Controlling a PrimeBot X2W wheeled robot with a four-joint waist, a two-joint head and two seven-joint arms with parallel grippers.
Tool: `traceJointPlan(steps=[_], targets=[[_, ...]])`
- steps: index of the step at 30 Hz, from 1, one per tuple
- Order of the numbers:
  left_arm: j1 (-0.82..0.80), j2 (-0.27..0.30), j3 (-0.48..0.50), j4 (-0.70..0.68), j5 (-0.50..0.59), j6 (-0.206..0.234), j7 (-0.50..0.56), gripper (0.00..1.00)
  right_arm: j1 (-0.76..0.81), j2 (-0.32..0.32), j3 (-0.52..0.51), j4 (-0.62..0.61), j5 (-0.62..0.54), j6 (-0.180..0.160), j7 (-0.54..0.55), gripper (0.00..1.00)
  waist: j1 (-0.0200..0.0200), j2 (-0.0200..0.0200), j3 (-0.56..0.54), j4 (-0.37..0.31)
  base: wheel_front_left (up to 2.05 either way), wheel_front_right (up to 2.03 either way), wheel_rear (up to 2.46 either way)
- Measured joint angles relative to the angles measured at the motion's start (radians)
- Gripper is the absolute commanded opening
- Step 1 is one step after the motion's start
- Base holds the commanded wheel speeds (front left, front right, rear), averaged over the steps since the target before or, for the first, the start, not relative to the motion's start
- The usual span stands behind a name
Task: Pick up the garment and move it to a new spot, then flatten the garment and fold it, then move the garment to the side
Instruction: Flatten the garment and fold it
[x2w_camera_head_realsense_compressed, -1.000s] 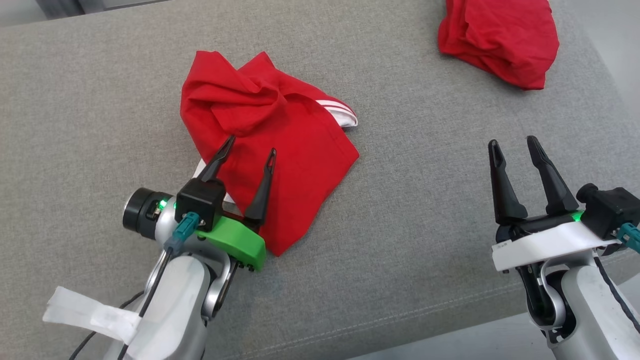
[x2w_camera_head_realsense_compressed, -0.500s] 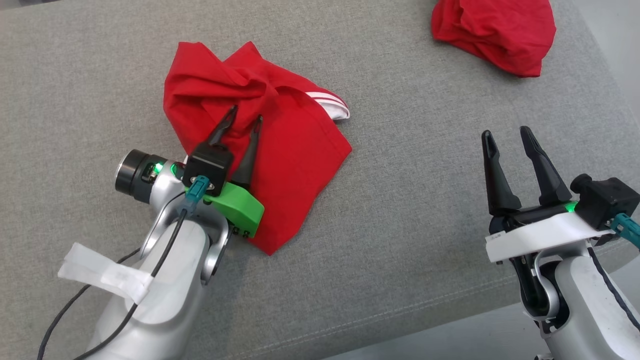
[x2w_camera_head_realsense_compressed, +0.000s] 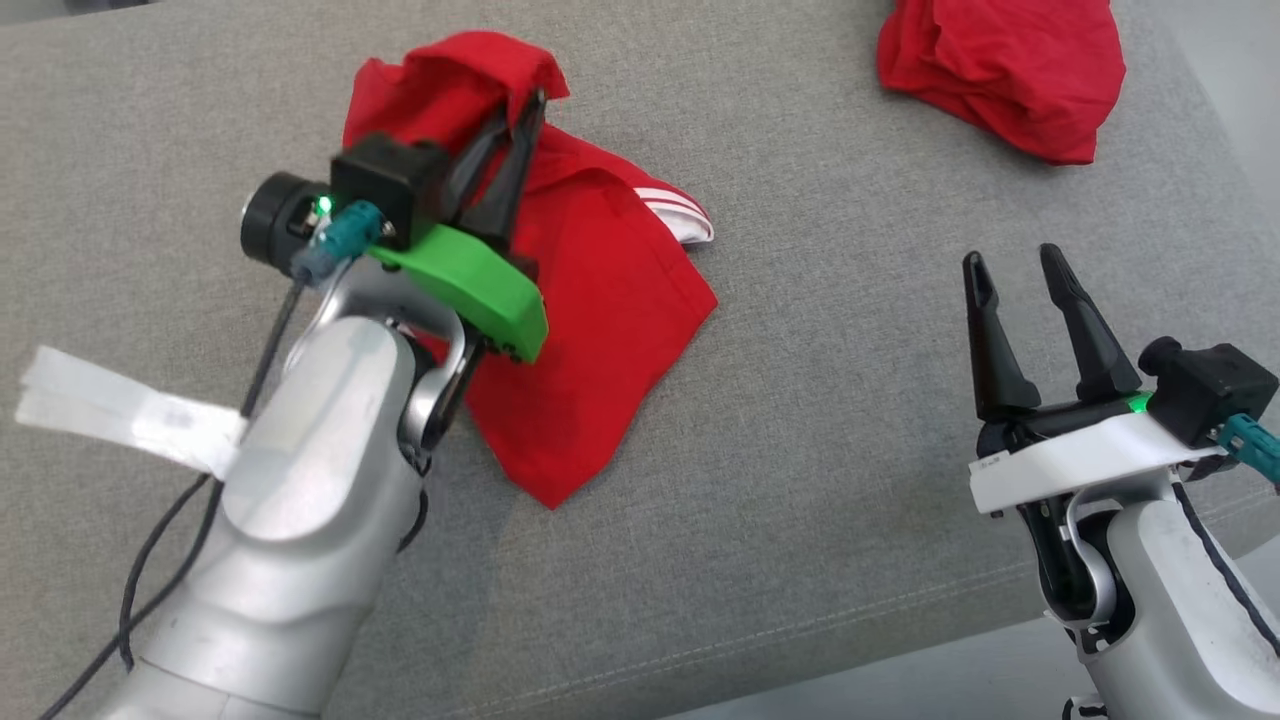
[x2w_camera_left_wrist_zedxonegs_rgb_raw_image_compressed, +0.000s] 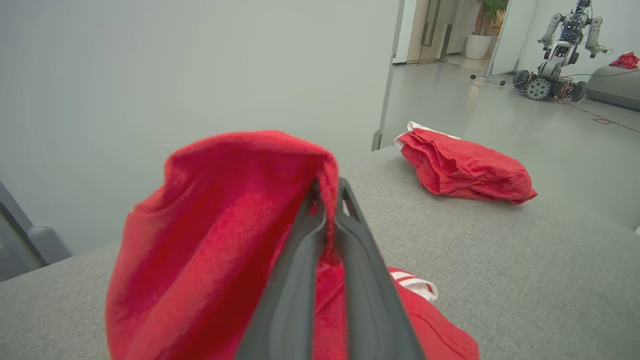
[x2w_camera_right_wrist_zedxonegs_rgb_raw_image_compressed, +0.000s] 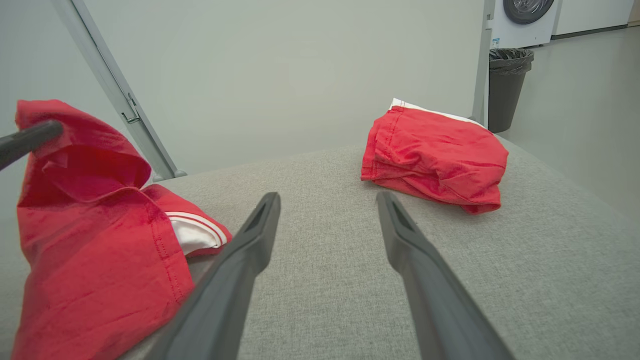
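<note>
1. Bench (x2w_camera_head_realsense_compressed: 820, 520): a grey fabric surface spreads across the head view. A stitched seam runs along its near edge, and pale floor shows past the near right corner.
2. Garment (x2w_camera_head_realsense_compressed: 600, 340): the red, crumpled piece sits on the left half of the bench, toward the far edge. Most of it lies on the fabric, with one pointed corner aimed at the near edge. Its far fold is drawn up into a peak, seen red and rounded in the left wrist view (x2w_camera_left_wrist_zedxonegs_rgb_raw_image_compressed: 220, 240).
3. Bundle (x2w_camera_head_realsense_compressed: 1000, 70): a second red garment lies bunched at the far right corner, well apart from the first. White cloth shows along its top far edge in the right wrist view (x2w_camera_right_wrist_zedxonegs_rgb_raw_image_compressed: 435, 155).
4. Left gripper (x2w_camera_head_realsense_compressed: 530, 105): its dark fingers are pressed together on the raised fold. Red cloth is pinched between them and drapes over the tips in the left wrist view (x2w_camera_left_wrist_zedxonegs_rgb_raw_image_compressed: 327, 187). The green mount and silver forearm reach across the garment's near left part.
5. Right gripper (x2w_camera_head_realsense_compressed: 1010, 260): its fingers stand apart with nothing between them. It is over bare bench by the near right edge, well apart from both red pieces.
6. Trim (x2w_camera_head_realsense_compressed: 685, 215): a white striped band pokes from the garment's right side and rests on the bench.
</note>
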Motion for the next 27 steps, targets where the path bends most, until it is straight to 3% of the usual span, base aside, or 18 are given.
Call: traceJointPlan(steps=[10,22,27], targets=[[-0.273,-0.005,0.111,-0.107,-0.267,-0.009,0.163,0.0,-0.069,0.036,0.072,0.03,-0.009,0.045,-0.002,1.0,0.0,0.0,-0.013,-0.008,0.0,0.0,0.0],[-0.536,-0.007,0.356,-0.146,-0.273,0.158,0.132,0.0,-0.082,0.044,0.059,0.065,-0.009,0.051,-0.002,1.0,0.0,0.0,-0.022,-0.015,0.0,0.0,0.0],[-0.619,0.063,0.445,-0.148,-0.227,0.196,0.074,0.0,-0.09,0.043,0.059,0.075,-0.018,0.052,-0.002,1.0,0.0,0.0,-0.029,-0.009,0.0,0.0,0.0]])
